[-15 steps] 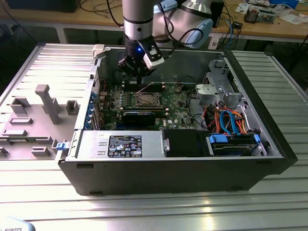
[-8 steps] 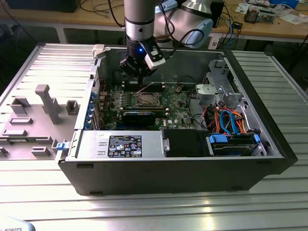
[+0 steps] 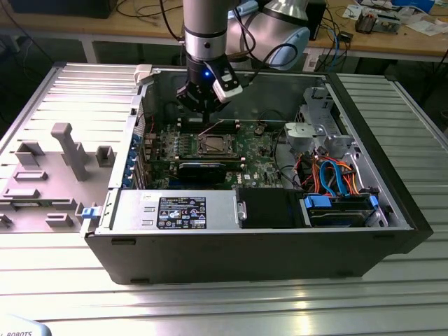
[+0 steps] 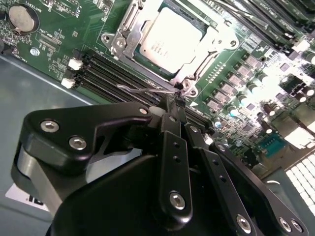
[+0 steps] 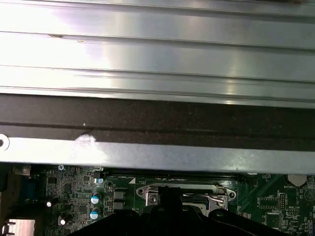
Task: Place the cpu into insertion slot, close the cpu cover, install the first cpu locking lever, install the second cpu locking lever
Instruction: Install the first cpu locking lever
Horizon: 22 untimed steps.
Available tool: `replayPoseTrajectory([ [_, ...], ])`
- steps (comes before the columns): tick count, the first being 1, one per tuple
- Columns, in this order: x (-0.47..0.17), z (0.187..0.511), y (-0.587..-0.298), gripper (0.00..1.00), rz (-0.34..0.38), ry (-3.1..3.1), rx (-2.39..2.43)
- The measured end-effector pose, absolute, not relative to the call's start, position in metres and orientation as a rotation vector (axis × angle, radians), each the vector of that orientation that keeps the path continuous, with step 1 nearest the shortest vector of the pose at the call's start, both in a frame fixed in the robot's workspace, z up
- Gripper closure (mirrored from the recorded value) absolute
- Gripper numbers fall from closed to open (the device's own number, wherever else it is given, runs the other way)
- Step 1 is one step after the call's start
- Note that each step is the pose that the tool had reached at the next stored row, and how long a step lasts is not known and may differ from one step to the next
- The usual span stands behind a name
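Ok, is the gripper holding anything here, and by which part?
The fingers look shut on nothing, beside one end of a thin locking lever, by a corner of the closed cpu cover over the cpu.

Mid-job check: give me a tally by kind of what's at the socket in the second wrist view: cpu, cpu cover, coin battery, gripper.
cpu: 1
cpu cover: 1
coin battery: 1
gripper: 1
Total: 4
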<state>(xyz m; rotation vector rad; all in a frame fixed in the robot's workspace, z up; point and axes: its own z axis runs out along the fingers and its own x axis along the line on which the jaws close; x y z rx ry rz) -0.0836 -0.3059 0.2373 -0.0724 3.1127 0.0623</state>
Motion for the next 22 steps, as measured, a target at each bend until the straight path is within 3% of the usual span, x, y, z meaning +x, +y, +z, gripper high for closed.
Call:
replayPoseTrajectory([
  [22, -0.071, 0.228, -0.301, 0.89, 0.055, 3.113, -0.067],
])
